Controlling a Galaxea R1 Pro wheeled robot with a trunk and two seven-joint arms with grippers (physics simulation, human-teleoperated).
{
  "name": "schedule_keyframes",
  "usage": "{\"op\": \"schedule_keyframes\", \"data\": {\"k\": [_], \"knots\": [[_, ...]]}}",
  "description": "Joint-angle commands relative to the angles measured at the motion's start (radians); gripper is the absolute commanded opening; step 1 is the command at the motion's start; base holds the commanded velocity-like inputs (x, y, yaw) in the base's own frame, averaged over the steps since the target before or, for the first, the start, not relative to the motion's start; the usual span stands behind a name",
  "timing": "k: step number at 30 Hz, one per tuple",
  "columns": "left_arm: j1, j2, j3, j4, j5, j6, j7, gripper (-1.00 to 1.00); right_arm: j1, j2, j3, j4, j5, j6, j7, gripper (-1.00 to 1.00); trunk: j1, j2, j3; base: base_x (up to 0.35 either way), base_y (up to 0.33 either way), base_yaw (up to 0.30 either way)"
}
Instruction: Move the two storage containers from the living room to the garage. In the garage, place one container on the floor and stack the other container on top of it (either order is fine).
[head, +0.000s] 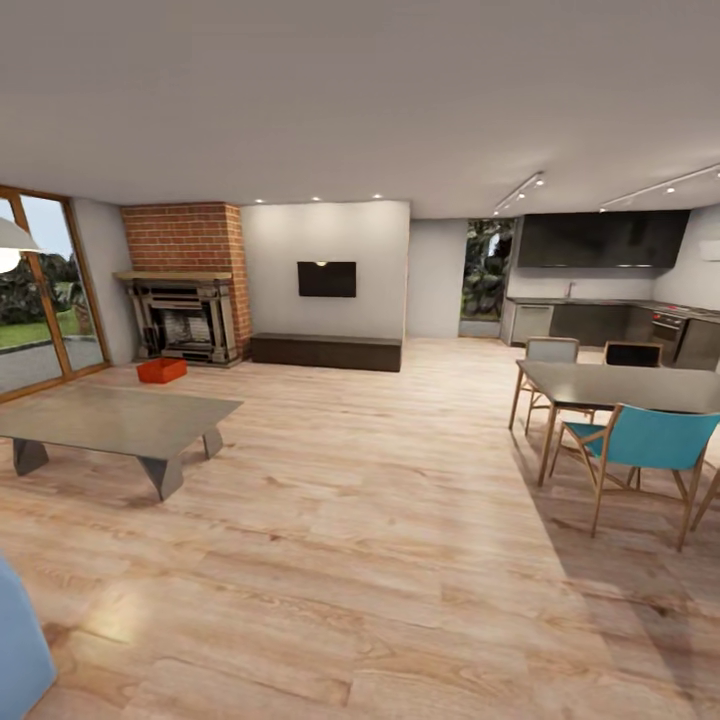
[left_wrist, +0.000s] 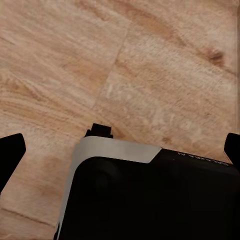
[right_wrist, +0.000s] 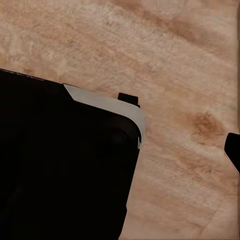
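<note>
Living room, head view: light wood plank floor (head: 380, 520) throughout. One red-orange storage container (head: 162, 370) sits on the planks just in front of the red brick fireplace (head: 185, 290), beyond the far edge of the low grey table (head: 110, 420). Wall TV (head: 327, 279) hangs above a long dark bench (head: 326, 352). Dining table (head: 625, 385) with a blue chair (head: 645, 440) stands at right; dark kitchen units (head: 600, 320) behind. Glass doors (head: 40, 290) at left.

Left wrist view: left gripper (left_wrist: 120, 150), dark fingertips at opposite picture edges, spread wide apart, over planks and the robot's black base (left_wrist: 150, 200).

Right wrist view: one fingertip (right_wrist: 233, 150) of the right gripper visible; spacing cannot be told.
</note>
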Motion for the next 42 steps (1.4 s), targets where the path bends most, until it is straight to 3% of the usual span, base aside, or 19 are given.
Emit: {"op": "schedule_keyframes", "data": {"k": [1, 42], "knots": [[-0.001, 0.000, -0.007, 0.001, 0.009, -0.003, -0.003, 1.00, -0.001, -0.001, 0.003, 0.003, 0.002, -0.006, 0.002, 1.00, 0.001, -0.001, -0.001, 0.323, 0.000, 0.000], [-0.001, -0.001, -0.007, 0.001, 0.008, -0.001, -0.003, 1.00, -0.002, -0.002, 0.001, 0.003, -0.006, -0.006, 0.002, 1.00, 0.001, -0.001, -0.001, 0.322, 0.000, 0.000]]}}
